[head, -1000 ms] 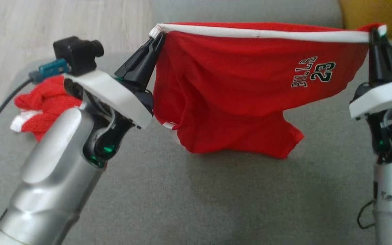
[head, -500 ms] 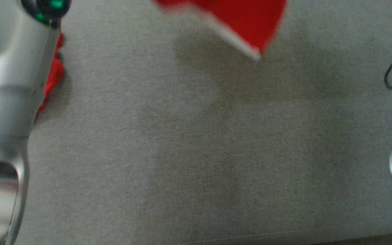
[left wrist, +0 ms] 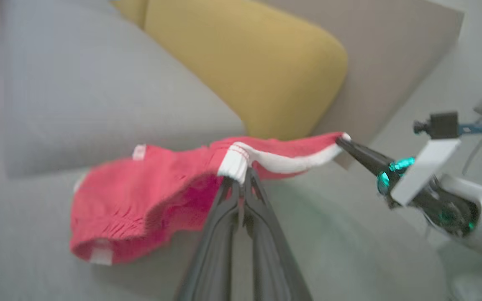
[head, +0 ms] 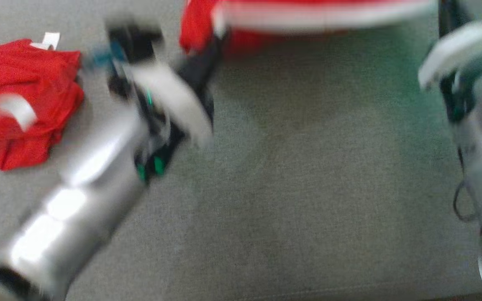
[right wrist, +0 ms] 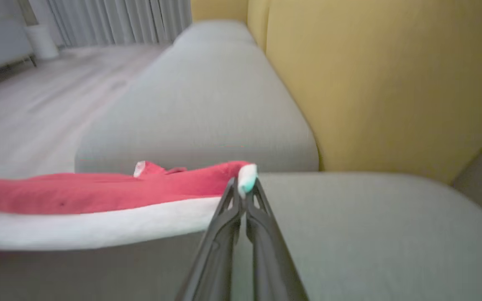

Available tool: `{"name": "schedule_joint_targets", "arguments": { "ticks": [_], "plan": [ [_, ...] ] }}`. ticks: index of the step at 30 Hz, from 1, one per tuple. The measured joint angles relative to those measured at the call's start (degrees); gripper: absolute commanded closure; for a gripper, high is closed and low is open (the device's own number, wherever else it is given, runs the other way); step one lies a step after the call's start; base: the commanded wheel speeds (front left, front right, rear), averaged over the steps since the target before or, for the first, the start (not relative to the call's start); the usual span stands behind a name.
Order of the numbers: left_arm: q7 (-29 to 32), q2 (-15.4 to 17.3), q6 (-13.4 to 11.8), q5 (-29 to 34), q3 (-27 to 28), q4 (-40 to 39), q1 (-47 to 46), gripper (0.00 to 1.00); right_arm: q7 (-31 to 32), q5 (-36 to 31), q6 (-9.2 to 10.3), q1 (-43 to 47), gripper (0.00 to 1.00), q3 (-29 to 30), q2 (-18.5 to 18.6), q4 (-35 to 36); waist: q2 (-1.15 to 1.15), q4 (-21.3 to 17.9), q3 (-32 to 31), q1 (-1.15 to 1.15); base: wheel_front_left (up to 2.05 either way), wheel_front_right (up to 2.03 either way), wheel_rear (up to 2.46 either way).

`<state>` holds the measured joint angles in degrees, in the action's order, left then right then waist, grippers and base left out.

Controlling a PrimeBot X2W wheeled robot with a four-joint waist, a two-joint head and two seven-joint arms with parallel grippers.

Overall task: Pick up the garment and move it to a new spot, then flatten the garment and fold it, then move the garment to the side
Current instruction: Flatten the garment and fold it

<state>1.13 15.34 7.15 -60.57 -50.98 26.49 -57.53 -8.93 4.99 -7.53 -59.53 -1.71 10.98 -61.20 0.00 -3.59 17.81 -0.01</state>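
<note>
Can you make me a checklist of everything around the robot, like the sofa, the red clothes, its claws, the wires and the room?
Surface: grey sofa seat, soft fabric.
Job's things: red garment with a white band, held up and stretched between both grippers.
Clutter: second red garment, crumpled on the seat at the robot's left.
Grippers: left gripper shut on one end of the white band; right gripper shut on the other end.
Cables: dark cable looping beside the right arm.
Surroundings: yellow cushion behind the seat; curtains and pale floor beyond.
</note>
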Motion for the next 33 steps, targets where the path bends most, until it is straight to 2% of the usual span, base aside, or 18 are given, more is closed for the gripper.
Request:
{"name": "schedule_joint_targets", "arguments": {
  "ticks": [2,3,6,14,18,23,29,33],
  "plan": [
    [0.42,2.19,0.0,-2.27,-5.04,-2.64,5.6,1.0,1.41,2.36,0.0,3.49,1.0,-1.85,1.1,-1.66,0.0,0.04,-0.94,0.0,0.0,0.0,0.0],
    [0.46,4.08,0.0,-4.08,-9.34,-5.44,9.88,1.0,3.23,5.56,0.0,6.28,1.0,-3.66,1.96,-2.33,0.0,0.09,-2.03,0.0,0.0,0.0,0.0],
    [0.08,5.61,0.0,-6.7,-13.69,-8.96,13.72,1.0,6.09,10.32,0.0,10.05,1.0,-6.64,3.7,-1.48,0.0,0.16,-3.83,0.0,0.0,0.0,0.0],
    [-4.35,6.28,0.0,-8.66,-19.82,-12.02,20.05,1.0,14.28,21.72,0.0,22.69,1.0,-10.4,9.84,6.22,0.0,-0.26,-9.61,-0.01,0.0,0.0,0.0],
    [-5.28,5.98,0.0,-9.22,-21.36,-12.38,22.43,1.0,17.98,25.8,-0.01,28.67,1.0,-9.22,12.56,11.13,0.0,-0.89,-12.51,-0.01,0.0,0.0,0.0],
    [-5.64,5.02,0.01,-10.12,-21.93,-14.62,24.75,1.0,21.39,26.54,-0.01,35.2,1.0,-6.19,15.37,18.71,0.0,-1.69,-14.79,-0.01,0.0,0.0,0.0],
    [-7.68,4.6,-0.23,-9.14,-21.74,-15.41,24.99,1.0,21.84,24.36,-0.01,39.24,1.0,-1.83,15.33,28.24,0.0,-1.34,-14.55,0.0,0.0,0.0,0.0],
    [-9.87,4.01,-2.15,-6.58,-20.89,-14.58,23.4,1.0,21.75,19.62,-0.01,38.79,1.0,1.48,14.21,35.42,0.0,-0.23,-12.67,0.01,0.0,0.0,0.0]
  ]
}}
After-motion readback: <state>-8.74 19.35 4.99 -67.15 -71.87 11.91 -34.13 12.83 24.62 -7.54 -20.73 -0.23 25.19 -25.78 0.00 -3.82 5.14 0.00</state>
